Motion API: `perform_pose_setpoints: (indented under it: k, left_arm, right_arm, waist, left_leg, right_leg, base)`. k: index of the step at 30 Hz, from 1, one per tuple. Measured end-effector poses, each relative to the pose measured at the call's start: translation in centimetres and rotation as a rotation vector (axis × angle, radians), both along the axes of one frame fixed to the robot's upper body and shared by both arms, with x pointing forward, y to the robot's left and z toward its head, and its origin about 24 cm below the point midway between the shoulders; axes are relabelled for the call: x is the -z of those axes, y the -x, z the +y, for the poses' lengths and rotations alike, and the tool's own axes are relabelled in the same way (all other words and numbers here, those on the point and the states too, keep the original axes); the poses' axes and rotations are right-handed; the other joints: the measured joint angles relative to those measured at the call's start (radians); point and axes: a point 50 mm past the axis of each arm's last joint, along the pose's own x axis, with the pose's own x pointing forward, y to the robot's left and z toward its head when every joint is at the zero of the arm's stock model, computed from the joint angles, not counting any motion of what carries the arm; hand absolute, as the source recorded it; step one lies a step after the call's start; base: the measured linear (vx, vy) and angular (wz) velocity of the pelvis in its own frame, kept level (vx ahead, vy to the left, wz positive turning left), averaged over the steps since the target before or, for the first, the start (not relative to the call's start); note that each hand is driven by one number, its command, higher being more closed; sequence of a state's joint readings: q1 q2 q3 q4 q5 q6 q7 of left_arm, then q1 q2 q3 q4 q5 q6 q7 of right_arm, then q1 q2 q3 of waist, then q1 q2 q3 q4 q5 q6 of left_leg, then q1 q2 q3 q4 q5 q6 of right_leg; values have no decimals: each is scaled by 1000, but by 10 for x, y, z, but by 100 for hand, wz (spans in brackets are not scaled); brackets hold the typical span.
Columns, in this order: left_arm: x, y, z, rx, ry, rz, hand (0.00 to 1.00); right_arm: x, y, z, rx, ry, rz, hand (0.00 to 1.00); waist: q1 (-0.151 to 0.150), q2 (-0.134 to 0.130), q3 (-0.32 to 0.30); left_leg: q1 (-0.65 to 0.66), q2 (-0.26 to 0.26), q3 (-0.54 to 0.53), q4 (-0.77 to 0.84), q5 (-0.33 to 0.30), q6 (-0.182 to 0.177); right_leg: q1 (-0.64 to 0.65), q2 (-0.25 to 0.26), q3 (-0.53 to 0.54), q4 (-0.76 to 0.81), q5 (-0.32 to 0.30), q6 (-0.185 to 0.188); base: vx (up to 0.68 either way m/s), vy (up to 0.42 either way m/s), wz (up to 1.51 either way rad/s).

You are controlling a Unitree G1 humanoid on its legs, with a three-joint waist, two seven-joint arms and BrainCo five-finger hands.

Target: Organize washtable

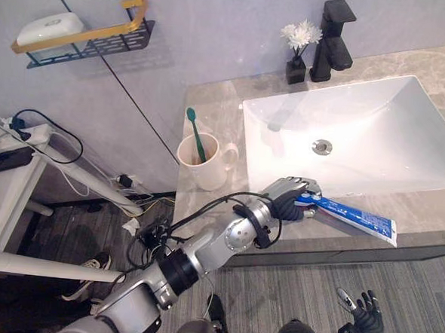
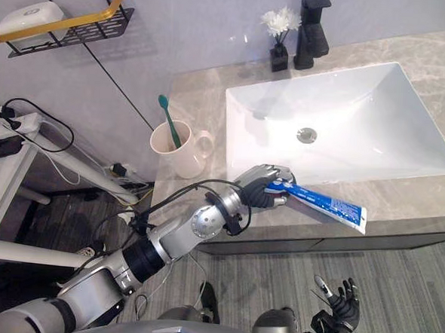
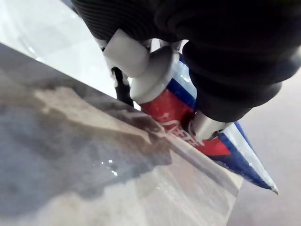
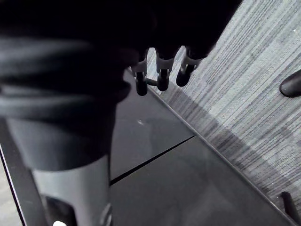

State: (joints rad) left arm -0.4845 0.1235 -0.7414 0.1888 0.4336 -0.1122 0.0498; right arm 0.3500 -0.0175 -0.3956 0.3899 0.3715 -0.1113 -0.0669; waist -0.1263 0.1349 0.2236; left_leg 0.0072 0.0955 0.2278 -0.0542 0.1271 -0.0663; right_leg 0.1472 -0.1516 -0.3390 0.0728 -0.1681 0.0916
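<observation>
My left hand (image 1: 288, 198) is closed around the cap end of the toothpaste tube (image 1: 355, 217). In the head views, the tube is on the front strip of the countertop (image 1: 211, 109), between the white sink (image 1: 405, 147) and the counter edge, and its flat end points to my right. Left of the sink stands a cream mug (image 1: 209, 168) with a green toothbrush (image 1: 196, 135) in it, well apart from the tube. My right hand (image 1: 366, 315) hangs low above the grey floor (image 1: 290, 291), with its fingers loose and spread, holding nothing. In the left wrist view, my fingers (image 3: 153, 77) are curled on the red and blue tube, very close above the marbled counter; I cannot tell if the tube touches it. In the right wrist view, my fingertips (image 4: 162, 80) are straight, and beyond them I see the striped floor.
</observation>
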Motion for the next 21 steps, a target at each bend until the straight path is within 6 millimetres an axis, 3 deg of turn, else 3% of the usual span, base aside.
perform_pose_setpoints:
  k: [6, 12, 16, 21]
  left_arm:
    - [4, 4, 13, -51, 78, 59, 100]
    - [-10, 10, 39, -94, 250, 116, 100]
    - [-20, 15, 54, -136, 359, 120, 100]
    - [-21, 24, 59, -156, 416, 126, 100]
  right_arm:
    - [0, 0, 0, 0, 0, -1, 0]
    - [0, 2, 0, 3, 5, -2, 0]
    - [0, 2, 0, 0, 5, -3, 0]
    - [-1, 0, 3, 8, -1, -17, 0]
  waist:
    - [2, 0, 0]
    - [10, 0, 0]
    - [27, 2, -1]
    - [34, -1, 0]
  left_leg:
    - [1, 1, 0, 7, -1, 2]
    - [6, 1, 1, 7, -5, 3]
    - [1, 12, -4, 35, -45, -11]
    - [-3, 12, -7, 47, -48, -9]
  right_leg:
    - [7, 0, 0, 0, -1, -1]
    - [9, 0, 2, 4, -1, -1]
    - [10, 8, -1, 11, -1, -1]
    - [8, 6, -1, 18, 0, 0]
  base:
    - [0, 0, 0]
    - [-4, 3, 1]
    - [-13, 12, 1]
    - [-19, 11, 1]
